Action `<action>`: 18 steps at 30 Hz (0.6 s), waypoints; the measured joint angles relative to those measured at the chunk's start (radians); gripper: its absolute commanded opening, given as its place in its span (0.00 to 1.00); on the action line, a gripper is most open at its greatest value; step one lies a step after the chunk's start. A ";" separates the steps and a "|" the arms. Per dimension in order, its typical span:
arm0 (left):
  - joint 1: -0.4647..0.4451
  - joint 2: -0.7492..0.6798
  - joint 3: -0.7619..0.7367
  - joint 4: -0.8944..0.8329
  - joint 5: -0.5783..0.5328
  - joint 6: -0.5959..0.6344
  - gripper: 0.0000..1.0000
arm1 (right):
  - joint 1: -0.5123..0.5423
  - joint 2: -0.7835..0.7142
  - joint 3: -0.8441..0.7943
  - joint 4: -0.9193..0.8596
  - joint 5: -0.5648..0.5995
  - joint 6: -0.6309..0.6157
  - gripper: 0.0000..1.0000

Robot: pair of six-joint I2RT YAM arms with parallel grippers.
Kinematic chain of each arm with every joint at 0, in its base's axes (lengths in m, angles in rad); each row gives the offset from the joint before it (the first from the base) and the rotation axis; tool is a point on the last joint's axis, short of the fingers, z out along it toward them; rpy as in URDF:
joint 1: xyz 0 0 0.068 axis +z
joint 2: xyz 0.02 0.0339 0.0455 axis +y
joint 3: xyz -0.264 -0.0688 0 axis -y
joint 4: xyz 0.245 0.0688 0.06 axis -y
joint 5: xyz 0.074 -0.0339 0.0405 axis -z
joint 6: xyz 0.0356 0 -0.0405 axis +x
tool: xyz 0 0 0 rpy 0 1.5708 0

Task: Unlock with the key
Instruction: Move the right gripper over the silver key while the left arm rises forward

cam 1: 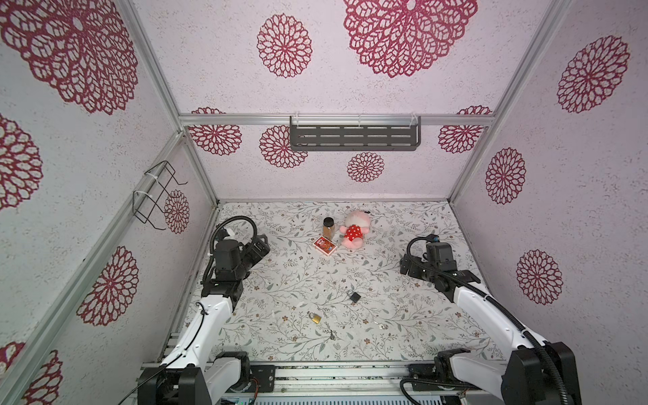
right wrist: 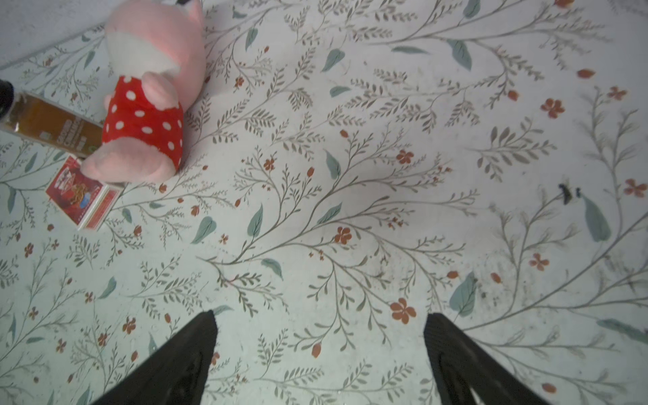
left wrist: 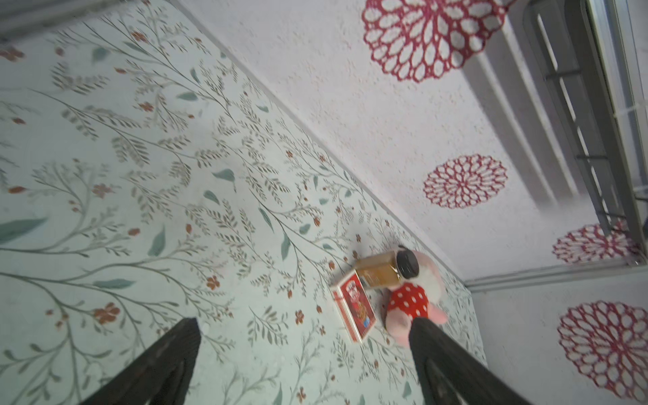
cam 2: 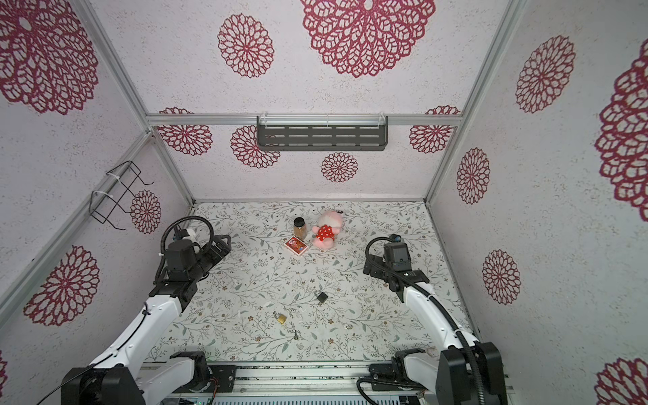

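Lying flat on the bench, low in the centre of both top views, a brass padlock and a black padlock were seen apart from each other. A small dark key was set just below the brass one. All three were placed loose between the left arm and the right arm, presumably so that either could reach them. A tiny silvery piece to the right was too small to be identified.

Both pairs of jaws were spread wide and empty, held above the bench at mid-frame, well apart from the key. This was judged a ready posture, with nothing yet picked up.

A plush toy, a spice jar and a red card box were clustered at upper centre, apparently as clutter kept out of the way.

The bench was covered in a pale print of leaves and small red flowers. It was enclosed by white textured walls stamped with crimson rosettes. A grey slotted shelf was hung on the back wall and a wire rack on the left one.
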 measured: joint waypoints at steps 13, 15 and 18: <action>-0.339 -0.137 -0.040 -0.072 -0.073 -0.109 0.97 | 0.336 -0.058 -0.065 -0.249 0.023 0.213 0.85; -0.375 -0.139 -0.049 -0.078 -0.087 -0.126 0.97 | 0.386 -0.055 -0.078 -0.255 0.020 0.246 0.84; -0.423 -0.143 -0.063 -0.080 -0.115 -0.158 0.97 | 0.452 -0.054 -0.103 -0.250 0.008 0.294 0.82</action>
